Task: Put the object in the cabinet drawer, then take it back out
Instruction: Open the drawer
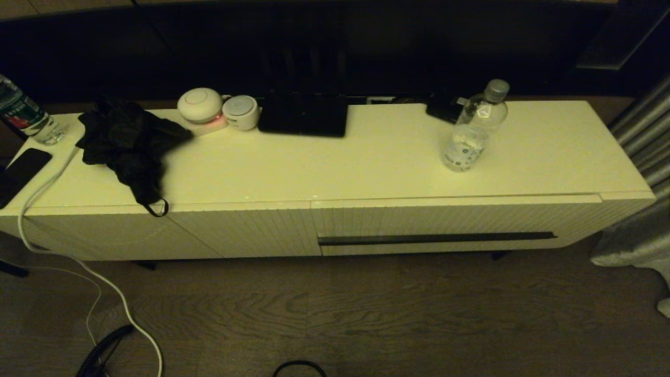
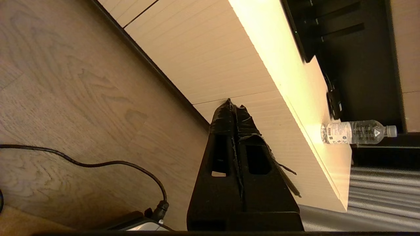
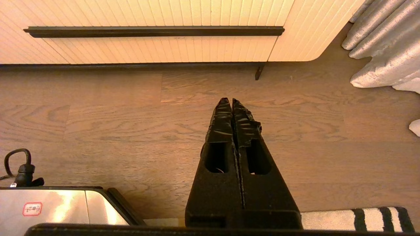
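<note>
No text is legible. The bottle's (image 1: 473, 127) label print is indistinct. The red sticker (image 3: 32, 208) is likewise unreadable.

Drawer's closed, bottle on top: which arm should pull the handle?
Right, probably. The right gripper, shut, tilts down toward the floor in front of the drawer; the left gripper, shut, sits off toward the cabinet's other end. The bottle waits above.

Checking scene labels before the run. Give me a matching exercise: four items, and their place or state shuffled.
Items:
1. water bottle
2. drawer
3. black cloth
4. right gripper

Place or state:
A. shut, above the wooden floor
B. closed, handle bar across its front
C. upright on the cabinet top, right part
D. heaped on the cabinet top, left part

Pairs: 1-C, 2-B, 3-D, 4-A
</note>
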Controlling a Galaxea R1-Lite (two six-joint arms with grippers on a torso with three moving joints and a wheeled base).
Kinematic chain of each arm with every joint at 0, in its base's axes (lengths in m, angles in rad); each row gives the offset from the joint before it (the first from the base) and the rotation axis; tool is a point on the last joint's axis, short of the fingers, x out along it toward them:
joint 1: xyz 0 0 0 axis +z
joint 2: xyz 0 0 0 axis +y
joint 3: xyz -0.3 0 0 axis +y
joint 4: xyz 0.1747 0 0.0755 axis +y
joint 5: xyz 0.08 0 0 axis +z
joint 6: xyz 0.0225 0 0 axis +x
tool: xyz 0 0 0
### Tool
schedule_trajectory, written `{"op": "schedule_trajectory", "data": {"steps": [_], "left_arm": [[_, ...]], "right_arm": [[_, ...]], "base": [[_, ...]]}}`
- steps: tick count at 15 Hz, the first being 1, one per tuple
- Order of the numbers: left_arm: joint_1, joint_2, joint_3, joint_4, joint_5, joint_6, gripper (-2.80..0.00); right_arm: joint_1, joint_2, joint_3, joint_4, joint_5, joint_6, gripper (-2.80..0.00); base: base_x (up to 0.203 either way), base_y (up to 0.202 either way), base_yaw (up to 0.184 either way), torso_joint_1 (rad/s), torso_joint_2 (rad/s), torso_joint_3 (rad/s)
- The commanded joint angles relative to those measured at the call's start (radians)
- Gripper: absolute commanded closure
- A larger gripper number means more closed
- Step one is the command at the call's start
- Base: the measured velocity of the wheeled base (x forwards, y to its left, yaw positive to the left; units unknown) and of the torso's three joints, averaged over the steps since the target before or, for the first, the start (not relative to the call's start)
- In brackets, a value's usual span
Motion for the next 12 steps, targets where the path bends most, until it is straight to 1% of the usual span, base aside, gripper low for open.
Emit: {"op": "schedule_trajectory", "data": {"steps": [1,7,12], "left_arm": [[0.000,-0.002,0.000,-0.001,0.000,-0.006,0.00],[0.000,-0.002,0.000,-0.001,0.000,-0.006,0.00],[0.000,-0.002,0.000,-0.001,0.000,-0.006,0.00]], "right_arm": [[0.000,0.000,0.000,-0.001,-0.001,0.000,0.00],[0.000,0.000,0.001,-0.003,0.000,-0.005,0.00],[0.000,0.001,0.000,-0.001,-0.001,0.011,0.00]], "base": [[0.000,0.000,0.000,0.000,0.00,0.000],[0.000,0.000,0.000,0.000,0.00,0.000],[0.000,0.000,0.000,0.000,0.00,0.000]]}}
